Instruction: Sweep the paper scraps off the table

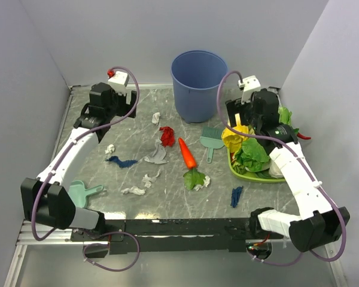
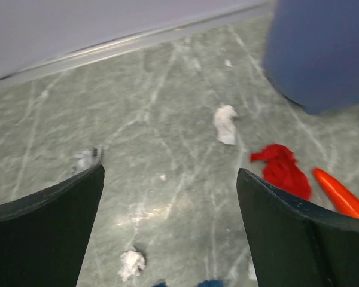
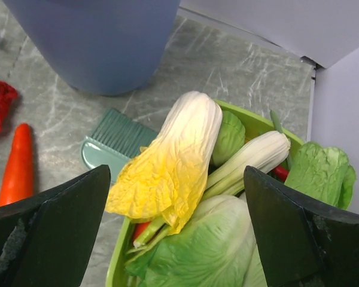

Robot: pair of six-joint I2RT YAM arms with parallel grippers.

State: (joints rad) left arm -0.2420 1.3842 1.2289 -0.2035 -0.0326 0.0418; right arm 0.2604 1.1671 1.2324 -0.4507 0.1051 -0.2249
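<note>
Paper scraps lie across the table [image 1: 215, 197]: a red one [image 1: 167, 136], a grey one [image 1: 157, 155], white ones [image 1: 156, 118] [image 1: 110, 149] [image 1: 133, 191], and dark blue ones [image 1: 122, 161] [image 1: 236, 196]. My left gripper [image 1: 102, 116] hangs open and empty above the table's back left. In the left wrist view, the left gripper [image 2: 170, 169] frames bare table, with a white scrap [image 2: 225, 124] and the red scrap [image 2: 281, 170] beyond it. My right gripper [image 1: 244, 122] is open and empty over the tray's back-left end.
A blue bucket [image 1: 198, 85] stands at the back centre. A teal brush [image 1: 211, 139] lies beside a green tray [image 1: 251, 174] of vegetables on the right. A carrot [image 1: 187, 153] lies mid-table. A teal dustpan [image 1: 84, 192] sits at the front left, next to the left arm.
</note>
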